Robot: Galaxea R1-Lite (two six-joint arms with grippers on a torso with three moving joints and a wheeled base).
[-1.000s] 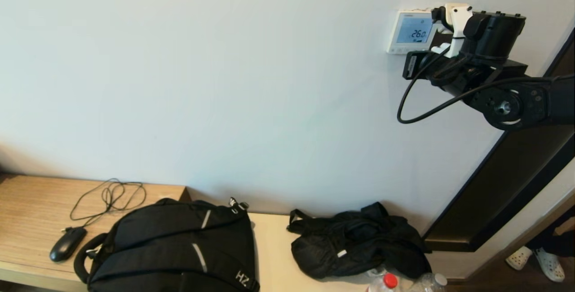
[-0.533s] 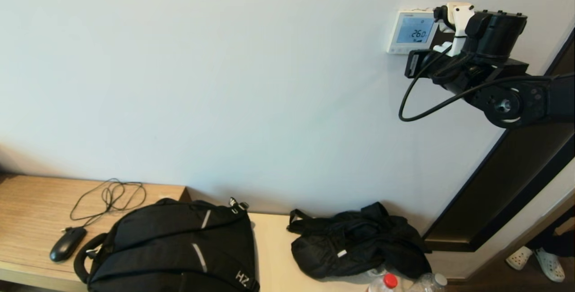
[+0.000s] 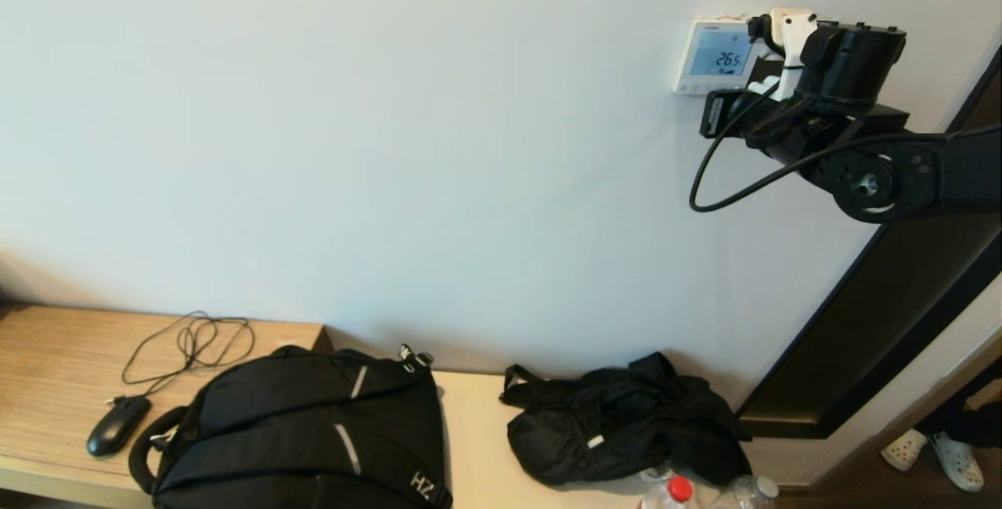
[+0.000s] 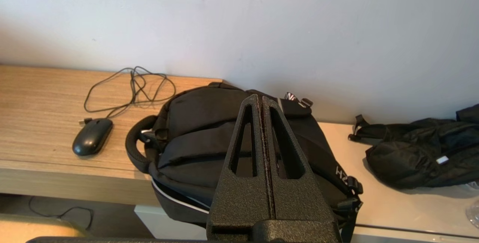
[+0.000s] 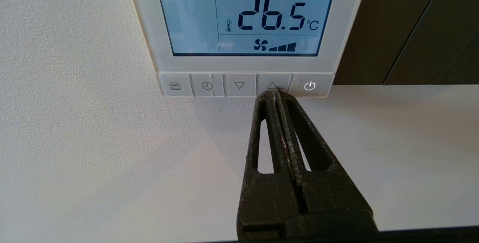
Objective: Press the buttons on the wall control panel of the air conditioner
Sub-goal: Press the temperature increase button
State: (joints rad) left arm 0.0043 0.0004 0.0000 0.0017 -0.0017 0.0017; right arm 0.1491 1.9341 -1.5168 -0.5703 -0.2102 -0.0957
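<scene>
Right claw (image 5: 275, 92), fingers pressed together, tips touching the up-arrow one of the buttons (image 5: 272, 85) along the lower edge of the air conditioner's wall control panel (image 5: 149, 30). Screen lit pale blue, reading 26.5 °C. Panel mounted on the wall at about 1 o'clock in the head view. Left claw (image 4: 262, 99) also pressed together, hanging over a black backpack (image 4: 194, 138) on the worktop (image 4: 37, 123), mouse (image 4: 92, 142) at its 9 o'clock.
</scene>
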